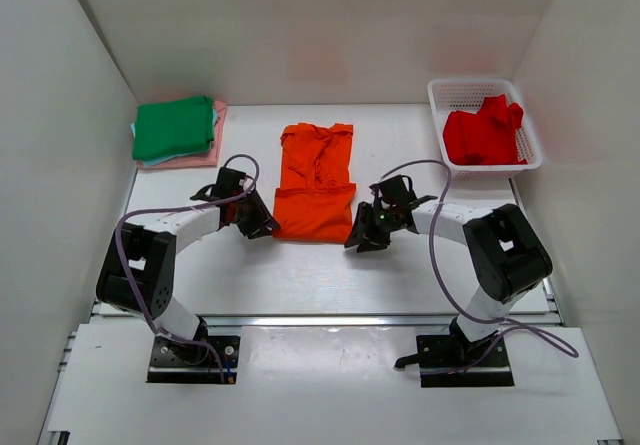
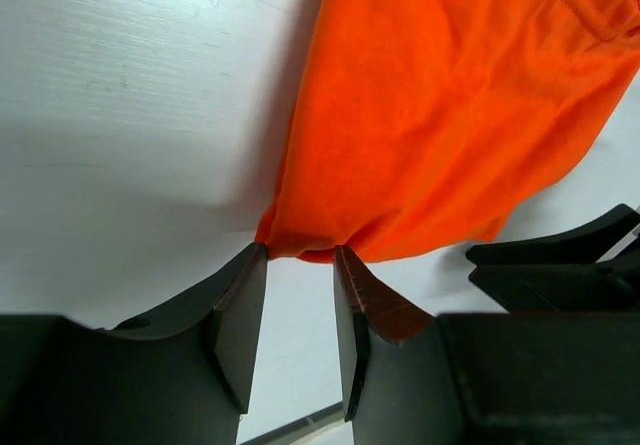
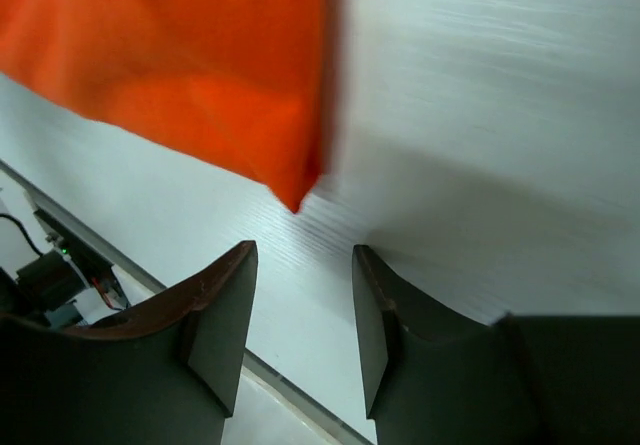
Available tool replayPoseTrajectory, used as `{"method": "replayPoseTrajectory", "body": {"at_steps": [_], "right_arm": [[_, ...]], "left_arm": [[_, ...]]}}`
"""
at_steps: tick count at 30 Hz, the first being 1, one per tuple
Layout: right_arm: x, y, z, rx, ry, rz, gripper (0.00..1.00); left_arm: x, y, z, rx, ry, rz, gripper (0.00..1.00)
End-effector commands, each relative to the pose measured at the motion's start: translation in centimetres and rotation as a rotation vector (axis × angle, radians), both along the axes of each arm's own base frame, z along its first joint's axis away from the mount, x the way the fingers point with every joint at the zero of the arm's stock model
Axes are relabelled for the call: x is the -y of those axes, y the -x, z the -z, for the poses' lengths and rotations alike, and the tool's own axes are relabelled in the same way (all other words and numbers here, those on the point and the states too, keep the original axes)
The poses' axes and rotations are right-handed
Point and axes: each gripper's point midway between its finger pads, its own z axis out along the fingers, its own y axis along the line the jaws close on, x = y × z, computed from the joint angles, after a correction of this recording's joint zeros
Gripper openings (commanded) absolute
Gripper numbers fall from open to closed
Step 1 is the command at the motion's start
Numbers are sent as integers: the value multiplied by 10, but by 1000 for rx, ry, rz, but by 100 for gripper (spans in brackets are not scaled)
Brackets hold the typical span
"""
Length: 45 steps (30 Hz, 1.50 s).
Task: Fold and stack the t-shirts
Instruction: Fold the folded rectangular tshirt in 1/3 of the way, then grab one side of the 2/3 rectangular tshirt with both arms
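Observation:
A bright orange t-shirt (image 1: pixel 316 183) lies partly folded in the middle of the table, its near end smooth and its far end rumpled. My left gripper (image 1: pixel 262 227) is open at its near left corner; in the left wrist view the fingertips touch the corner's edge (image 2: pixel 300 250) with nothing between the jaws. My right gripper (image 1: pixel 362 242) is open just off the near right corner, which shows in the right wrist view (image 3: pixel 295 190) a little beyond the fingertips. A red t-shirt (image 1: pixel 484 133) lies crumpled in a basket. A green t-shirt (image 1: pixel 174 126) tops a folded stack over pale blue and pink ones (image 1: pixel 212 148).
The white mesh basket (image 1: pixel 458 93) stands at the back right. The folded stack sits at the back left corner. White walls close in the table on the left, back and right. The table's near edge (image 1: pixel 320 317) runs some way nearer to me than both grippers.

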Motion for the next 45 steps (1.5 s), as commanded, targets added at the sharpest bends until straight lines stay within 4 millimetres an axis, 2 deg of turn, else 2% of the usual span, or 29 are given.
{"method": "replayPoseTrajectory", "body": {"at_steps": [1, 4, 8, 9, 10, 11, 12, 15, 20, 24, 26, 27, 28, 29, 30, 36, 37, 39, 42, 44, 45], "right_arm": [[-20, -15, -11, 94, -66, 30, 41], [-19, -18, -3, 91, -56, 41, 42], [-23, -23, 1, 70, -76, 43, 41], [-24, -28, 0, 77, -88, 44, 34], [-25, -28, 2, 71, -90, 39, 28], [-24, -29, 4, 64, -90, 35, 15], [-22, -31, 6, 57, -91, 37, 2], [-16, -32, 3, 69, -77, 36, 0], [7, -35, 1, 92, -13, 10, 0], [15, -37, 1, 98, 2, -6, 0], [14, -35, 0, 107, 9, -22, 0], [15, -33, 1, 100, 6, -26, 0], [14, -37, -2, 113, 3, -23, 0], [12, -35, -2, 112, 6, -29, 0], [11, -36, -3, 117, -1, -33, 0], [7, -33, -1, 114, -8, -36, 0], [7, -26, 2, 93, -7, -40, 0], [5, -31, 0, 111, -12, -42, 0], [2, -29, -1, 109, -21, -51, 0], [2, -31, -3, 118, -25, -50, 1], [1, -31, -4, 119, -30, -54, 0]], "left_arm": [[3, -16, -12, 108, -4, -57, 44], [4, -18, -9, 122, 2, -83, 44], [5, -24, -6, 109, -10, -81, 35], [4, -20, -1, 89, -14, -81, 30], [5, -18, 1, 79, -12, -81, 20], [7, -18, -1, 87, 2, -76, 6], [5, -17, 3, 76, -1, -84, 0], [-2, -17, 5, 65, -15, -89, 0], [-24, -15, 10, 46, -84, -73, 0], [-24, -12, 7, 51, -59, -42, 0], [-18, -6, 5, 48, -28, -19, 10], [-16, -1, 6, 43, -4, -7, 23], [-11, 7, 8, 27, 14, 10, 29], [-6, 8, 2, 52, 31, 27, 35], [-4, 15, 4, 45, 39, 23, 38], [5, 21, 7, 66, 49, -2, 44], [9, 18, 6, 82, 49, 1, 45], [13, 16, 7, 80, 50, -19, 45], [21, 8, 6, 101, 38, -49, 47], [25, 0, 2, 119, 31, -58, 52], [27, 1, 8, 100, 23, -54, 52]]}}
